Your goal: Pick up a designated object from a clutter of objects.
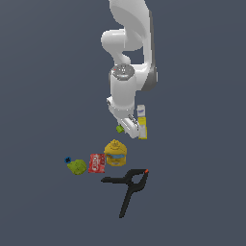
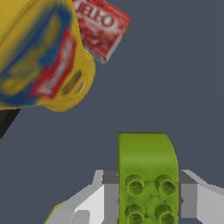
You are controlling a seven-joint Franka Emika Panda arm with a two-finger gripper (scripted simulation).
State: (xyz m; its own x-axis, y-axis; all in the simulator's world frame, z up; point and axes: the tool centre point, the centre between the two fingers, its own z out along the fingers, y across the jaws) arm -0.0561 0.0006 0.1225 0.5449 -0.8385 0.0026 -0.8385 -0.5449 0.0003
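The designated object, a tiny lime-green studded block [image 2: 146, 162], sits between my gripper's [image 2: 148, 194] two grey finger pads [image 2: 110, 192], which press against its sides. In the exterior view the green block [image 1: 119, 128] shows at the tip of the gripper [image 1: 126, 127], just above the squat yellow container [image 1: 116, 153]. The rest of the clutter of objects lies nearby: a red packet [image 1: 96, 163], a yellow-green lump [image 1: 77, 166] and a black spring clamp [image 1: 129, 185]. I cannot tell whether the block rests on the floor or hangs just above it.
A yellow-and-white box [image 1: 141, 122] stands right beside the gripper on the exterior view's right. In the wrist view the yellow container [image 2: 39, 52] and the red packet [image 2: 101, 28] lie close ahead, with a sliver of the black clamp [image 2: 6, 120] at the edge.
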